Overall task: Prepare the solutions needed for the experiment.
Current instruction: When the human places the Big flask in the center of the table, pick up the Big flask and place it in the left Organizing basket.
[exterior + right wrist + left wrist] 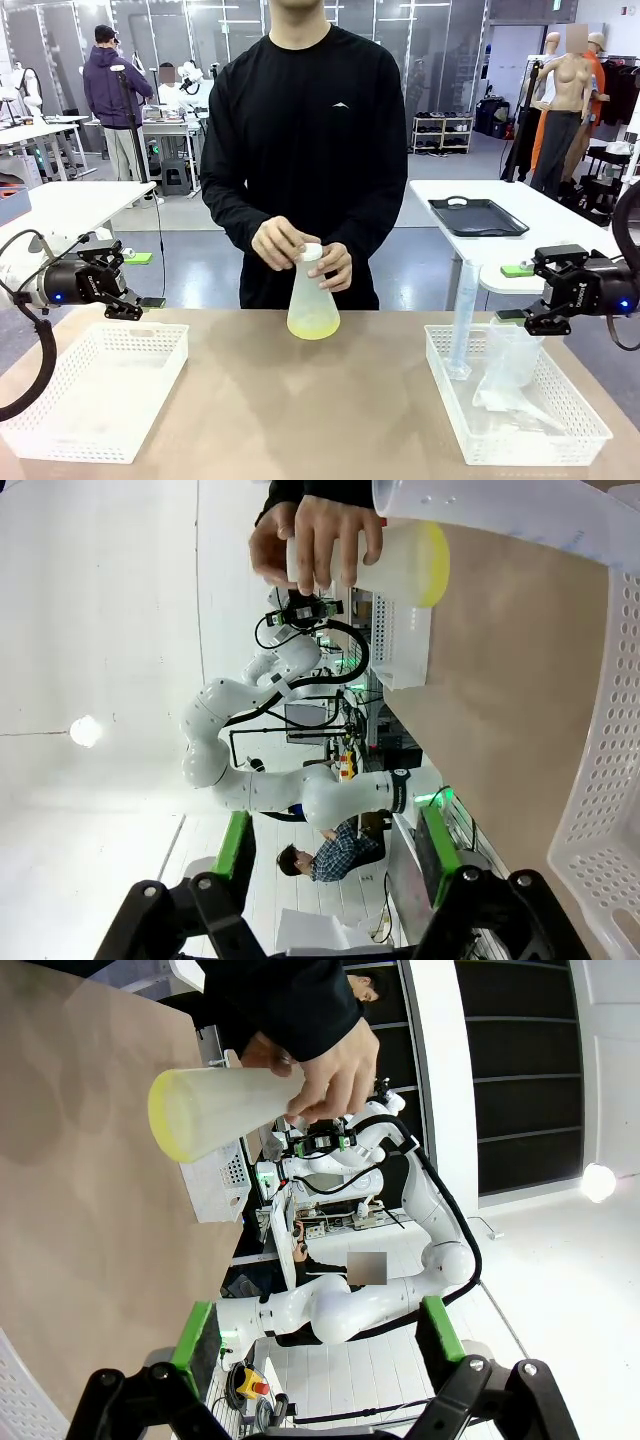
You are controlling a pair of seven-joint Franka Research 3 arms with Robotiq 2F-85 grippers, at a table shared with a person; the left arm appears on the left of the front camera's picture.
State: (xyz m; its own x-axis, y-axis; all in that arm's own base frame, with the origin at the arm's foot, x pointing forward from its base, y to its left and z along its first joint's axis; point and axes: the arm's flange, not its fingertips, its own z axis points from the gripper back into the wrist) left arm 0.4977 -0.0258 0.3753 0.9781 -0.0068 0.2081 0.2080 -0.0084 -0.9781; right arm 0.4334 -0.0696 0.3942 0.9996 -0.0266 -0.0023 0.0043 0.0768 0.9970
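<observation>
Person's hands (279, 243) clasp the flask (313, 292) by its neck, far middle (yellow solutions (313, 326) pooled inside); left gripper (142, 304) and right gripper (517, 319) hang open, empty.

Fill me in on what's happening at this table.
A person's hands grip the neck and white cap of a frosted conical flask standing mid-table, with a shallow yellow solution inside. The left gripper hovers open by the left basket. The right gripper hovers open by the right basket, which holds a clear cylinder.
</observation>
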